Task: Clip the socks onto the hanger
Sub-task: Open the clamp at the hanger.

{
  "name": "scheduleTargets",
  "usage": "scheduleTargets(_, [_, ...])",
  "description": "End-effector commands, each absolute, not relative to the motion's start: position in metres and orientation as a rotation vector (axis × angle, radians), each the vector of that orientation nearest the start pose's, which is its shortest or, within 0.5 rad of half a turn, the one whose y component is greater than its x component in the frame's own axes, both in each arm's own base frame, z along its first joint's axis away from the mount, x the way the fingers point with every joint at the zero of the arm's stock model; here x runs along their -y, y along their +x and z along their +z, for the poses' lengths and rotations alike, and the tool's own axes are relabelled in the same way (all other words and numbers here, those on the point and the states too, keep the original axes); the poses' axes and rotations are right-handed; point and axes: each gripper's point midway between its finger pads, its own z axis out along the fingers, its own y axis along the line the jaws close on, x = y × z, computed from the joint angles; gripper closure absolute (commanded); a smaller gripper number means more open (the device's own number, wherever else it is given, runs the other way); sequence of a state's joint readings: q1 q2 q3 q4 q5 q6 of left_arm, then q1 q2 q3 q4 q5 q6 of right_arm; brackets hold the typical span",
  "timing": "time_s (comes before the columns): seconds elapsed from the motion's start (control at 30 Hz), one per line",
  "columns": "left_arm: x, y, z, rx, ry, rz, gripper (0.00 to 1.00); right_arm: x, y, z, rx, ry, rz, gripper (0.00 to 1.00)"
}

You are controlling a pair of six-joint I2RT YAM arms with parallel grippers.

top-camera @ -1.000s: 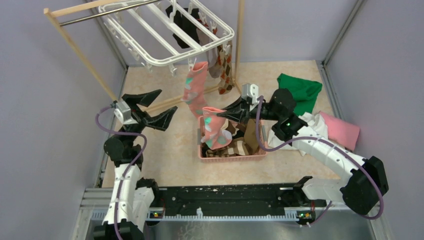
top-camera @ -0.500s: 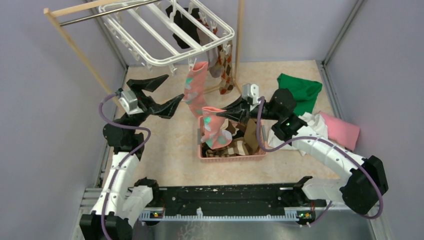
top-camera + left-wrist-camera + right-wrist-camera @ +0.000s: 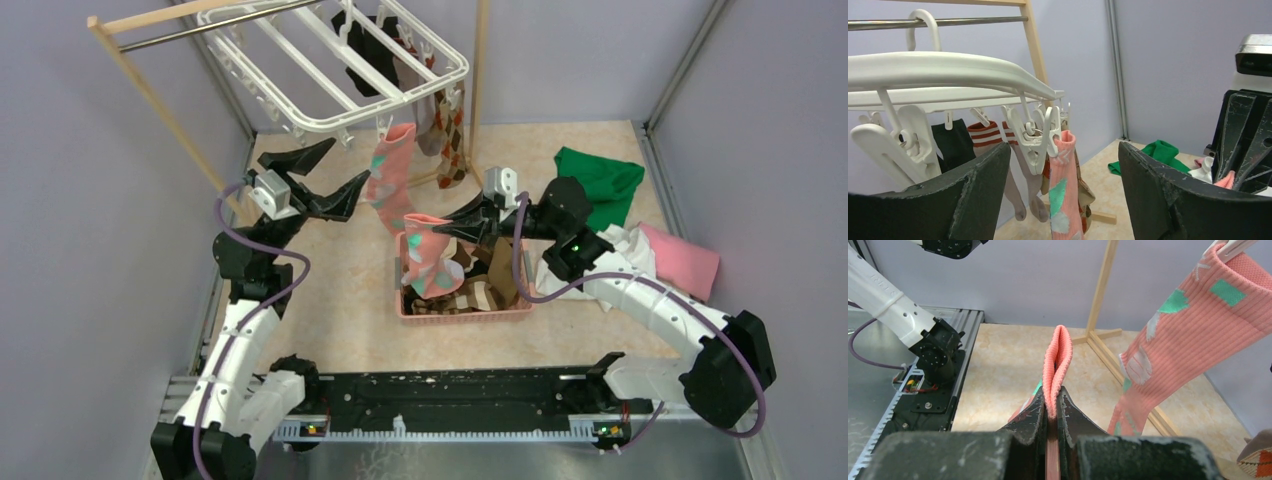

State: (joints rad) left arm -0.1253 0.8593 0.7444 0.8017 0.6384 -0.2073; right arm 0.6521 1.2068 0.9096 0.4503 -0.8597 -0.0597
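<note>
The white grid hanger (image 3: 330,60) hangs from the metal rod at the back left, with black, striped, argyle and beige socks clipped to it. A pink-teal sock (image 3: 388,175) hangs from a front clip (image 3: 1035,140); it also shows in the right wrist view (image 3: 1193,325). My right gripper (image 3: 445,229) is shut on the cuff of a second pink-teal sock (image 3: 430,255), holding it above the basket; its cuff (image 3: 1057,360) sticks up between the fingers. My left gripper (image 3: 335,175) is open and empty, just left of the hanging sock (image 3: 1068,190).
A pink basket (image 3: 465,312) in the middle holds more socks. Green (image 3: 600,180), white and pink (image 3: 680,260) cloths lie at the right. The wooden rack's post (image 3: 478,70) and base bar stand behind the basket.
My left arm has risen and moved forward and right, bringing its open gripper up to the clips and the hanging pink sock. The right gripper with its sock has stayed still.
</note>
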Motion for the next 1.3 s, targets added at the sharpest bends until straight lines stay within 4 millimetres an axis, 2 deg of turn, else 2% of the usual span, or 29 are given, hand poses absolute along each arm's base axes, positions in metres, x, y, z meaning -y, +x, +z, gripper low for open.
scheduleTargets(0.0, [0.141,0.262,0.473,-0.812,0.562,-0.526,0.16,-0.329,0.216,0.349,-0.971,-1.172,1.064,1.00])
scheduleTargets(0.27, [0.145,0.273,0.480,-0.825,0.557,-0.567,0.25,-0.329,0.216,0.351,-0.966,-1.172,1.064,1.00])
scheduleTargets(0.5, [0.147,0.280,0.483,-0.828,0.553,-0.581,0.29,-0.329,0.215,0.353,-0.964,-1.172,1.065,1.00])
scheduleTargets(0.87, [0.149,0.280,0.489,-0.814,0.539,-0.594,0.33,-0.330,0.216,0.353,-0.961,-1.170,1.066,1.00])
scheduleTargets(1.1, [0.153,0.282,0.490,-0.809,0.540,-0.613,0.40,-0.329,0.215,0.353,-0.961,-1.171,1.064,1.00])
scheduleTargets(1.27, [0.154,0.282,0.491,-0.805,0.535,-0.618,0.40,-0.328,0.214,0.353,-0.962,-1.170,1.063,1.00])
